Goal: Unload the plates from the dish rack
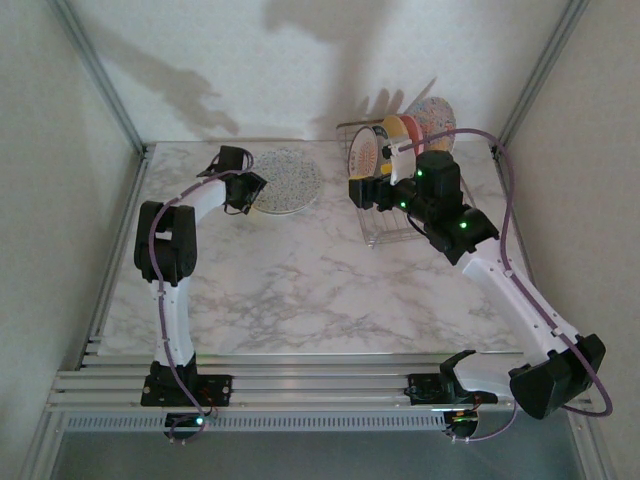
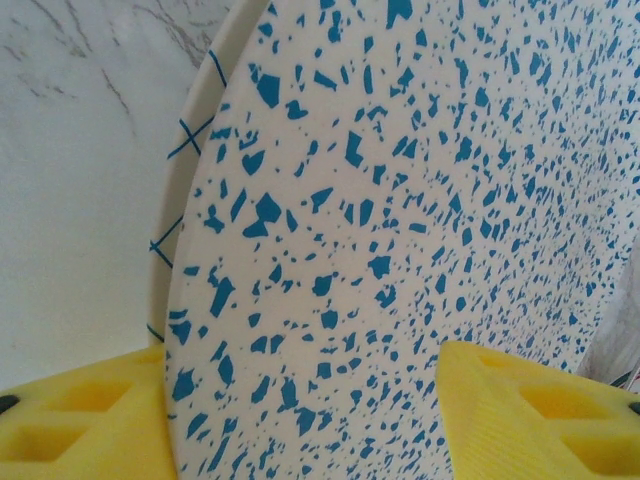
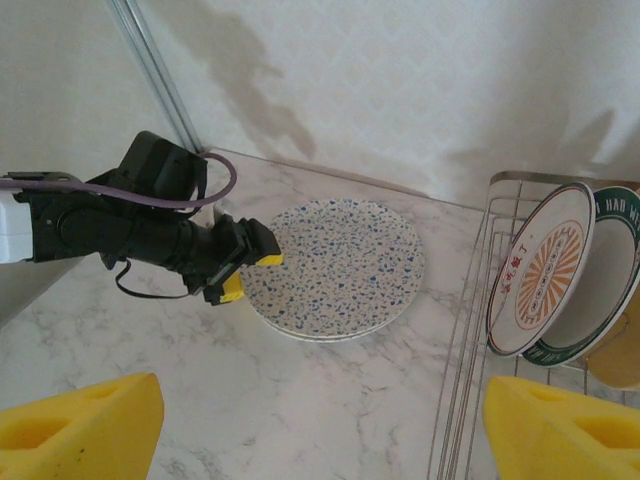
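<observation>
A speckled plate (image 1: pixel 288 180) (image 2: pixel 400 250) (image 3: pixel 335 265) lies flat on the table at the back left, on top of a white grid-lined plate (image 2: pixel 190 140). My left gripper (image 1: pixel 250 190) (image 2: pixel 300 420) (image 3: pixel 248 275) is open, its yellow fingers astride the speckled plate's left rim. The dish rack (image 1: pixel 385 232) (image 3: pixel 465 330) stands at the back right. In it stand a white plate with an orange motif (image 1: pixel 365 152) (image 3: pixel 540 270), a yellow plate (image 1: pixel 394 130), a pink one (image 1: pixel 411 130) and a floral one (image 1: pixel 436 120). My right gripper (image 1: pixel 358 192) (image 3: pixel 320 440) hangs open at the rack's left side, holding nothing.
The marble table (image 1: pixel 300 290) is bounded by walls at the back and sides, with metal posts (image 1: pixel 100 70) in the corners. The arms' rail (image 1: pixel 300 385) runs along the near edge. Behind the orange-motif plate stands a green-rimmed plate (image 3: pixel 600 290).
</observation>
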Controlling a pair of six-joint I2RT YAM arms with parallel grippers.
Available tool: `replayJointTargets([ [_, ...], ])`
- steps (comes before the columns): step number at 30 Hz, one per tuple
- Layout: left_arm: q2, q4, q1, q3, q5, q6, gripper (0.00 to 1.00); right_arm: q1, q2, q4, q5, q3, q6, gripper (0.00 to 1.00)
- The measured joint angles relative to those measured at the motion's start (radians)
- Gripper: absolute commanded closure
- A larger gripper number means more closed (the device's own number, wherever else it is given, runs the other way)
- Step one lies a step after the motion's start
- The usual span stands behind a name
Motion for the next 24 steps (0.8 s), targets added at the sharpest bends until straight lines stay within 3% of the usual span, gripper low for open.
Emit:
replayJointTargets([
  [15, -0.082, -0.034, 0.013, -0.040, -0.050, -0.019, 0.40, 0.000, 0.021, 0.008, 0.027, 0.015, 0.006, 0.17],
  [21, -0.149, -0.037, 0.014, -0.049, -0.057, -0.034, 0.40, -0.009, 0.028, -0.037, 0.196, 0.076, -0.005, 0.21],
  [24, -0.211, -0.031, 0.006, -0.056, -0.057, -0.042, 0.39, -0.081, 0.055, -0.086, 0.272, 0.130, 0.023, 0.23],
])
